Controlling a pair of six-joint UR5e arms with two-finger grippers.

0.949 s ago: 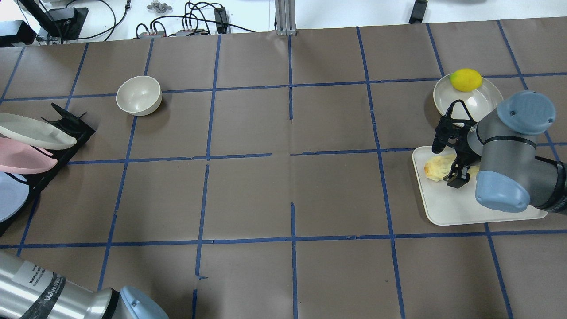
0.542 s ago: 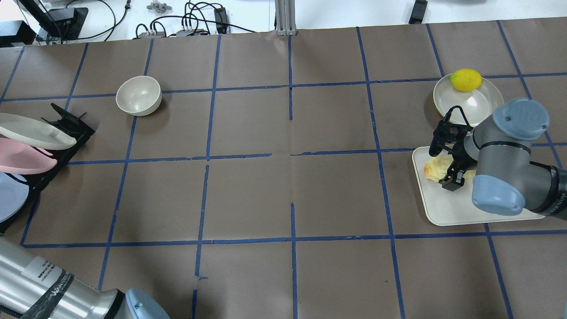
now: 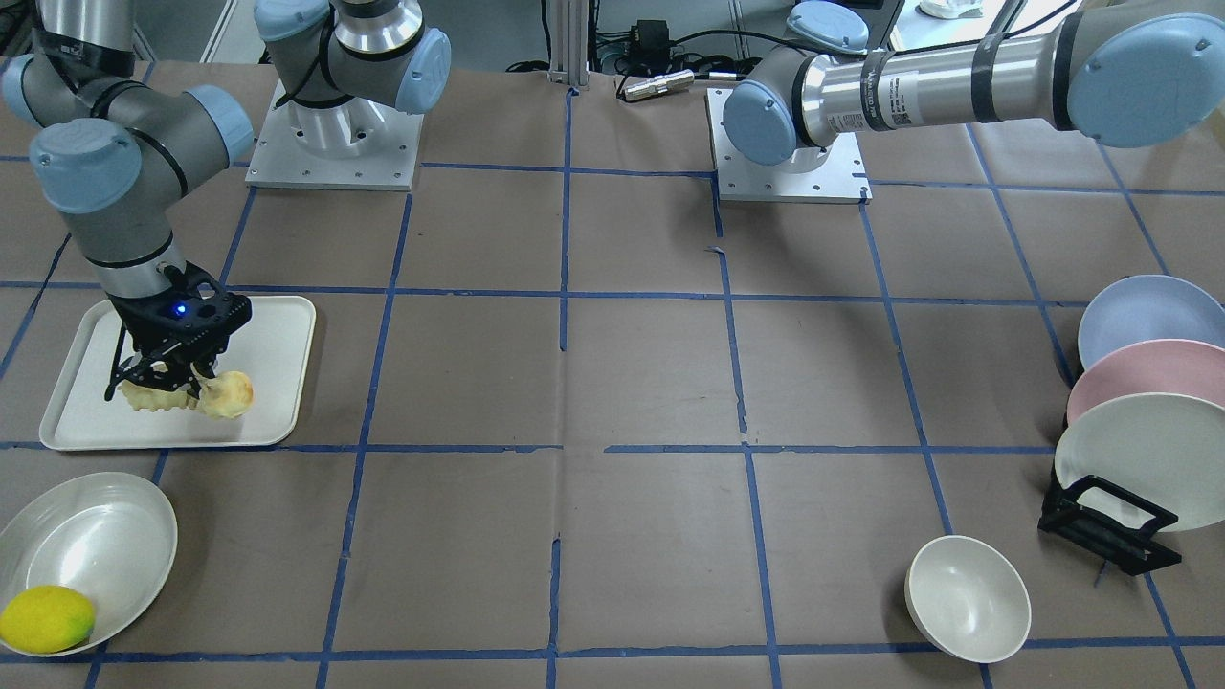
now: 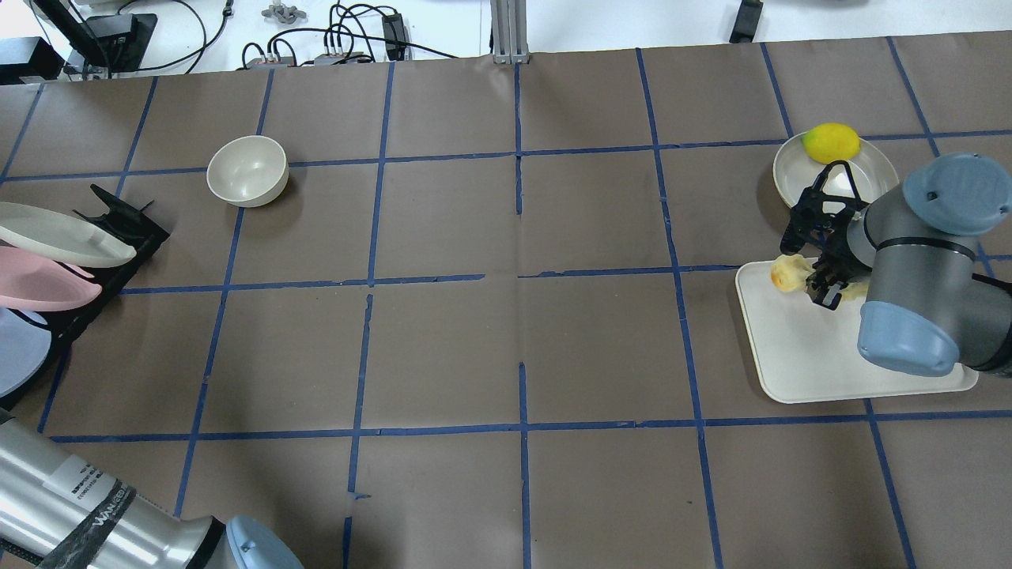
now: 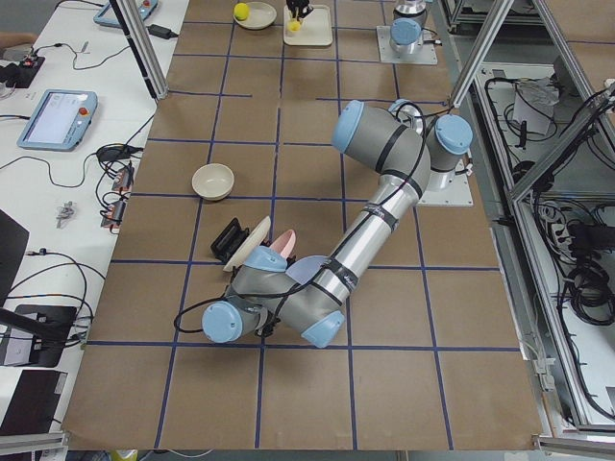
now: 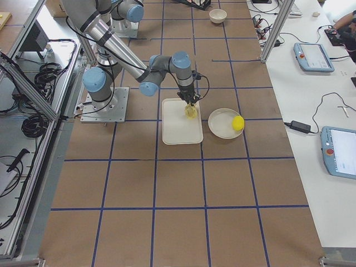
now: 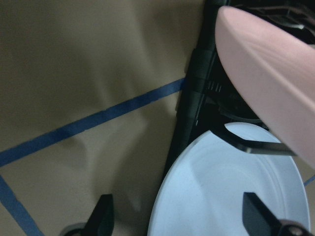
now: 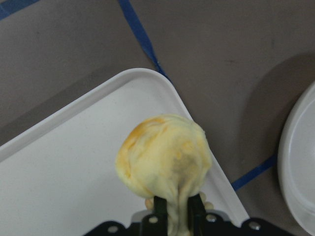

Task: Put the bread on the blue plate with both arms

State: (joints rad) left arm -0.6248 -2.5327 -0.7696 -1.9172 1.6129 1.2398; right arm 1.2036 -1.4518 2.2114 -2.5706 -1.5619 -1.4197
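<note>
My right gripper is shut on the bread, a pale-yellow ridged loaf with an orange-browned end. It holds the bread just above the white tray. The right wrist view shows the bread pinched between the fingers, browned end outward, over the tray's corner. In the overhead view the bread is by the tray's far left corner. The blue plate stands in a black rack. My left gripper is open just above the blue plate.
A pink plate and an off-white plate stand in the same black rack as the blue one. A cream bowl sits near it. A lemon-like fruit lies in a white dish beside the tray.
My right gripper has closed on the bread near the tray's far left corner. My left arm has shifted slightly at the overhead view's lower left.
</note>
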